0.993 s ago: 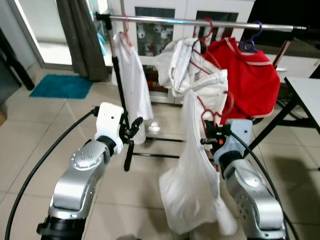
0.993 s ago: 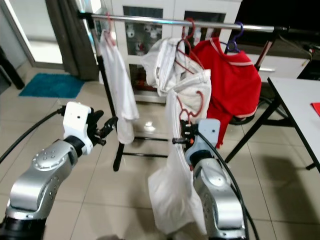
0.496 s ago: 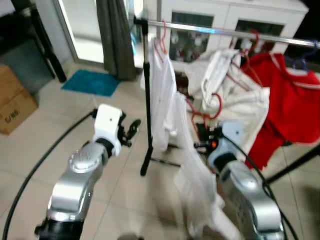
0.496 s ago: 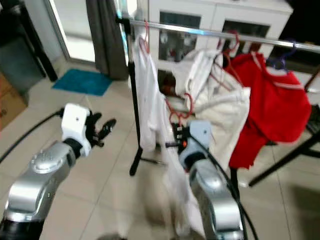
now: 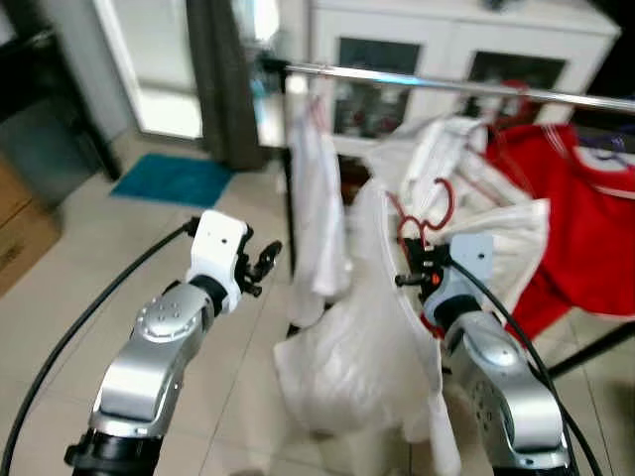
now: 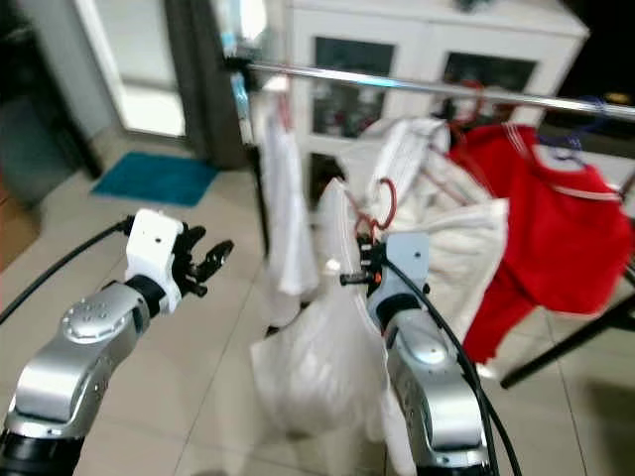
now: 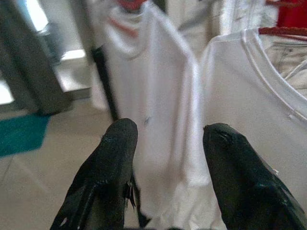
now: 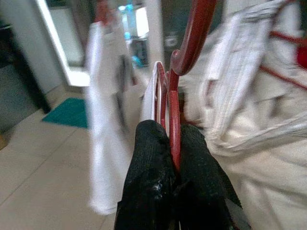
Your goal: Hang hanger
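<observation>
A teal mat (image 5: 174, 178) is laid on the tiled floor (image 5: 60, 297) beside a dark curtain (image 5: 220, 79). A white cabinet (image 5: 446, 45) with glass doors is set behind.

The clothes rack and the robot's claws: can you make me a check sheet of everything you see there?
Surface: beige tiled floor.
Job's things: red hanger carrying a white shirt, below the metal rail, not hooked on.
Clutter: white garments and a red shirt hang on the rail.
Claws: right claw shut on the red hanger; left claw open, empty.
Cables: black cable along the left arm.
Surroundings: teal mat, white cabinet, dark curtain.
</observation>
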Robot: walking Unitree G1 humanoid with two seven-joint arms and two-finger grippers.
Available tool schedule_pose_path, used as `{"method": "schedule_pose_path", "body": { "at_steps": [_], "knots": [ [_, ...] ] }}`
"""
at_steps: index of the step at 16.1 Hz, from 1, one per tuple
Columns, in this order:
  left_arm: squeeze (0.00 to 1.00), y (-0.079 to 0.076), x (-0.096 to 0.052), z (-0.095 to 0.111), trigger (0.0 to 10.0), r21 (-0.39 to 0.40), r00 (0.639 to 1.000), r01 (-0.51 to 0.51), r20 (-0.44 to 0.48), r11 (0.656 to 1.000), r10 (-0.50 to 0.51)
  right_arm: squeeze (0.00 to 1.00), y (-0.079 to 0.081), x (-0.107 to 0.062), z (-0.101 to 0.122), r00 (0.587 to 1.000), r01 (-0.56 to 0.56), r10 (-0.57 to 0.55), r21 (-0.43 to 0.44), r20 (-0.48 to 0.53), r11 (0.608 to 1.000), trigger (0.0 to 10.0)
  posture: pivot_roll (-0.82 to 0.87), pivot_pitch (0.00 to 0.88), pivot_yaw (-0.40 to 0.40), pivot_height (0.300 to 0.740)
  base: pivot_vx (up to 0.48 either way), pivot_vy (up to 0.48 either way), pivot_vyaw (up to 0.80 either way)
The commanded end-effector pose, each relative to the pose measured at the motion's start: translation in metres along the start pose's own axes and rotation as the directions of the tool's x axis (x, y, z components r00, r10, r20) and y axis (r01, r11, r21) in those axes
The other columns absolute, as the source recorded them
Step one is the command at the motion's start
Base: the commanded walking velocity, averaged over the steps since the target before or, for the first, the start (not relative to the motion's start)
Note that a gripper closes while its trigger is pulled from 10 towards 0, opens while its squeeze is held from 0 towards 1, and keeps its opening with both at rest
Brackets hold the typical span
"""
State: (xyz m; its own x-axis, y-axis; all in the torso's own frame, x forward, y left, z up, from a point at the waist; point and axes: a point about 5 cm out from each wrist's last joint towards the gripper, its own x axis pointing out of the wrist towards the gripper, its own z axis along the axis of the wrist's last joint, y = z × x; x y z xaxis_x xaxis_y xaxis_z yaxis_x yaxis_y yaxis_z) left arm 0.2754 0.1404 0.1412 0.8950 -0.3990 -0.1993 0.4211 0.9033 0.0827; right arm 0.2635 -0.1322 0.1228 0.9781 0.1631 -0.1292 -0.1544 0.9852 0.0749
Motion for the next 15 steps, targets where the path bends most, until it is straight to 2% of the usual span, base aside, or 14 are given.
{"method": "schedule_pose_path", "body": {
  "at_steps": [1, 4, 7, 9, 11, 13, 15],
  "knots": [
    [0.0, -0.009, 0.004, 0.006, 10.0, 0.012, 0.999, 0.045, 0.025, 0.999, -0.045, 0.0, -0.009, 0.0, 0.01, 0.999, 0.035, -0.035, -0.011, 0.039, 0.999, 10.0, 0.0, 0.03, -0.001, 0.74, 0.352, 0.0, -0.52],
    [0.0, -0.008, 0.004, 0.007, 10.0, 0.026, 0.998, 0.051, 0.028, 0.998, -0.051, 0.0, -0.003, 0.004, 0.015, 0.999, -0.003, 0.004, -0.015, 0.052, 1.0, 10.0, 0.01, 0.01, -0.008, 0.74, 0.352, 0.0, 0.0],
    [0.0, -0.007, 0.004, 0.008, 10.0, 0.038, 0.998, 0.052, 0.032, 0.998, -0.053, 0.0, 0.005, 0.004, 0.017, 0.997, -0.067, 0.065, 0.056, 0.046, 0.996, 10.0, 0.02, 0.004, -0.009, 0.74, 0.355, 0.0, 0.0],
    [0.0, -0.007, 0.004, 0.008, 10.0, 0.045, 0.998, 0.054, 0.034, 0.998, -0.056, 0.0, 0.007, 0.006, 0.021, 0.996, -0.071, 0.069, 0.041, 0.057, 0.997, 10.0, 0.02, 0.0, -0.01, 0.74, 0.354, 0.0, 0.0],
    [0.0, -0.007, 0.004, 0.008, 10.0, 0.053, 0.998, 0.059, 0.036, 0.997, -0.061, 0.0, 0.006, 0.009, 0.029, 0.994, -0.057, 0.06, -0.03, 0.095, 0.998, 10.0, 0.02, 0.0, -0.011, 0.74, 0.356, 0.0, 0.0],
    [0.0, -0.007, 0.004, 0.009, 10.0, 0.061, 0.997, 0.062, 0.038, 0.996, -0.065, 0.0, 0.005, 0.011, 0.043, 0.988, -0.033, 0.034, -0.005, 0.152, 0.999, 10.0, 0.02, 0.0, -0.011, 0.74, 0.356, 0.0, 0.0],
    [0.0, -0.008, 0.004, 0.009, 10.0, 0.091, 0.996, 0.075, 0.036, 0.993, -0.078, 0.0, 0.003, 0.014, 0.052, 0.986, -0.019, 0.021, -0.012, 0.165, 1.0, 10.0, 0.02, 0.0, -0.011, 0.74, 0.339, 0.0, 0.0]
  ]
}}
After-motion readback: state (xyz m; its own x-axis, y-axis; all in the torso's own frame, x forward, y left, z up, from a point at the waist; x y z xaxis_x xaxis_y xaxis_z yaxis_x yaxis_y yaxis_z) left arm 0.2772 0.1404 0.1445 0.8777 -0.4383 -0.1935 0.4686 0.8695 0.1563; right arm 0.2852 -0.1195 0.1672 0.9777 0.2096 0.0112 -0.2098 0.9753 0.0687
